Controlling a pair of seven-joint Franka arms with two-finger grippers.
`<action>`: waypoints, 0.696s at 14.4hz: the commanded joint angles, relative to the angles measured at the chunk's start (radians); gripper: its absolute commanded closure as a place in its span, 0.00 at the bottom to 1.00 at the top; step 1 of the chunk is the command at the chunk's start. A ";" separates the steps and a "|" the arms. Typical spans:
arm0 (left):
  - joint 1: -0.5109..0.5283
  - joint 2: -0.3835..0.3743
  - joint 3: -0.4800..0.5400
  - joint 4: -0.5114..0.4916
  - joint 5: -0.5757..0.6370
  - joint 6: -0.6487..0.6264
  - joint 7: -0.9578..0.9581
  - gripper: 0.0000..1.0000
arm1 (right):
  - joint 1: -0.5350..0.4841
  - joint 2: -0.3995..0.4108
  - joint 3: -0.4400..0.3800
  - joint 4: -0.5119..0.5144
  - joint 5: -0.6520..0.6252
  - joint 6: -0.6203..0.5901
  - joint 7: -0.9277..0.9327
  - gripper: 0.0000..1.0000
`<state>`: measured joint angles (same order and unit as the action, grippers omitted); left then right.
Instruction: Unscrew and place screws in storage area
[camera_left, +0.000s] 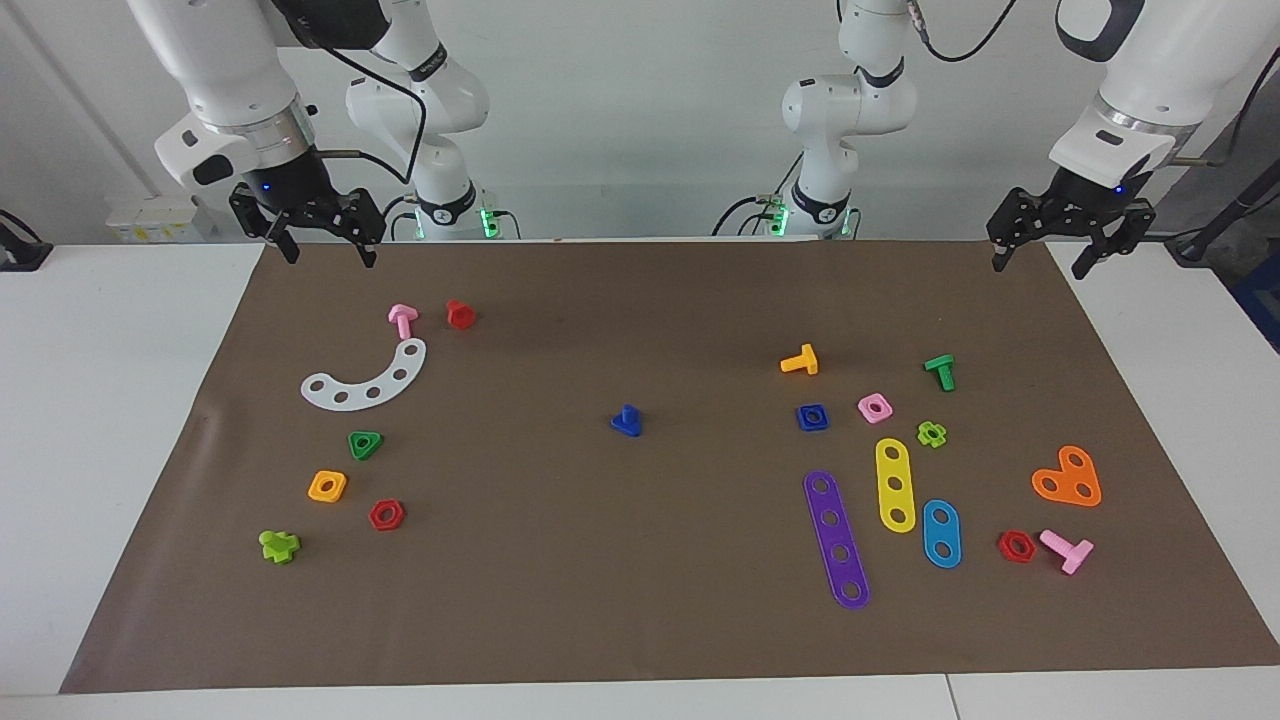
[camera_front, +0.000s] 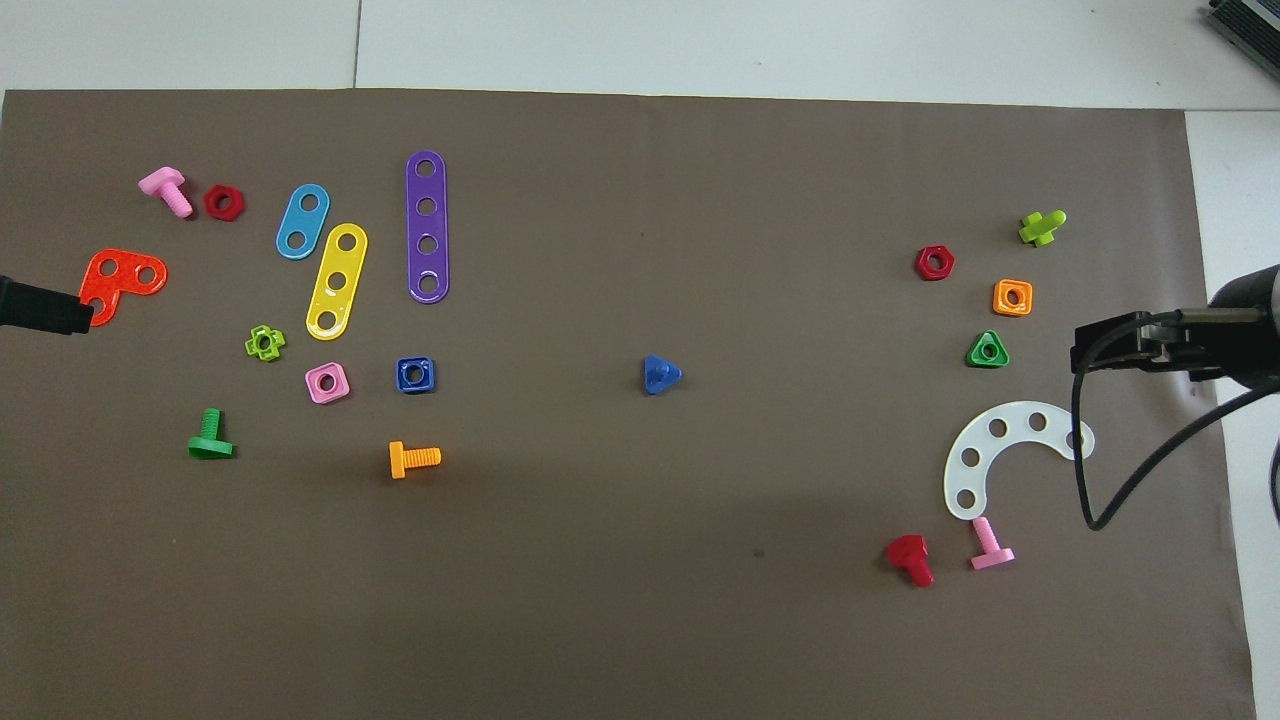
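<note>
Two tools hang over the corners of the brown mat (camera_left: 640, 560) at the robots' own edge, both with fingers spread wide and holding nothing: the left tool (camera_left: 1065, 245) over the corner at the left arm's end, the right tool (camera_left: 320, 240) over the corner at the right arm's end. The widest open room lies between them, a bare band of mat running down the middle of the counter (camera_left: 110, 430), and there the dark-blue screw (camera_left: 626, 421) stands alone on its head, well apart from either tool. The storage area (camera_left: 350, 440), below the right tool, is more crowded: the white curved strip (camera_left: 366, 380), a green triangular nut (camera_left: 365, 444), an orange square nut (camera_left: 327, 486) and a red hexagonal nut (camera_left: 386, 515) leave only gaps for a set-down. The likeliest slip is a wrong pick below the left tool, where a blue square nut (camera_left: 812, 417) matches the screw's colour. A smaller risk is that the stubby stem offers little to pinch, so closing fingers may tip or flick the screw across the smooth mat. A drop among the nuts could also knock them.
</note>
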<state>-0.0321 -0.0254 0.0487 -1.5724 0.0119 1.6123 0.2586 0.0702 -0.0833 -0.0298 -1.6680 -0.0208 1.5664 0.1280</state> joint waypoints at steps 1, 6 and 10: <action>0.014 -0.039 -0.004 -0.040 -0.026 -0.011 0.010 0.00 | -0.009 -0.003 -0.001 0.002 0.005 0.004 -0.021 0.00; 0.041 -0.045 -0.018 -0.051 -0.049 -0.014 -0.024 0.00 | 0.097 0.019 0.011 -0.051 0.028 0.176 0.045 0.00; 0.027 -0.047 -0.015 -0.055 -0.047 -0.022 -0.025 0.00 | 0.326 0.230 0.014 -0.050 0.070 0.439 0.357 0.00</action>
<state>-0.0089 -0.0409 0.0421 -1.5932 -0.0213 1.5981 0.2441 0.2975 0.0299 -0.0137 -1.7315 0.0342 1.8799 0.3342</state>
